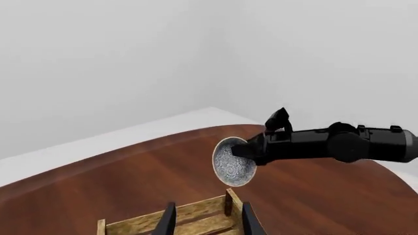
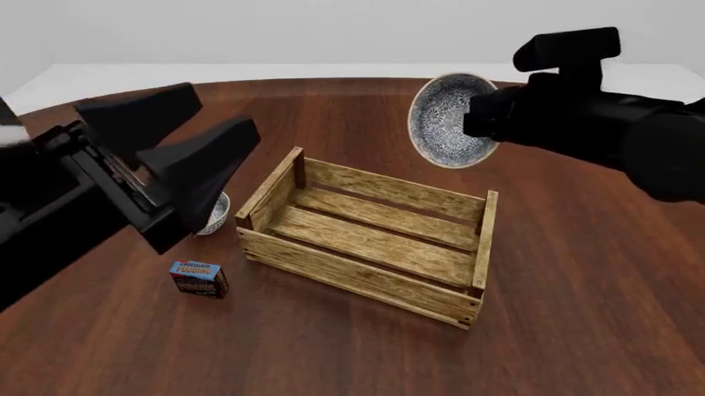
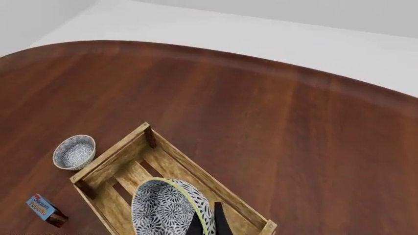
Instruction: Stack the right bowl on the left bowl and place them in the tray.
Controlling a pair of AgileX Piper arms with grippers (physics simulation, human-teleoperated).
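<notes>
The right bowl [image 2: 447,124], white with a fine blue-grey pattern, hangs tipped on its side above the far edge of the tray [image 2: 330,268]. My right gripper [image 2: 476,124] is shut on its rim. The right wrist view shows this bowl [image 3: 163,208] over the slatted tray [image 3: 111,164]. The left bowl [image 3: 74,152] stands upright on the table just beside the tray's left end. In the front view this left bowl [image 2: 220,214] is half hidden behind my left gripper [image 2: 215,115], which hovers open and empty above it. The left wrist view also catches the held bowl [image 1: 232,164].
A small blue-and-red pudding box [image 2: 200,279] lies on the dark wood table [image 2: 573,313] in front of the left bowl, near the tray's left front corner. The right arm [image 1: 333,144] crosses the left wrist view above the tray [image 1: 196,215].
</notes>
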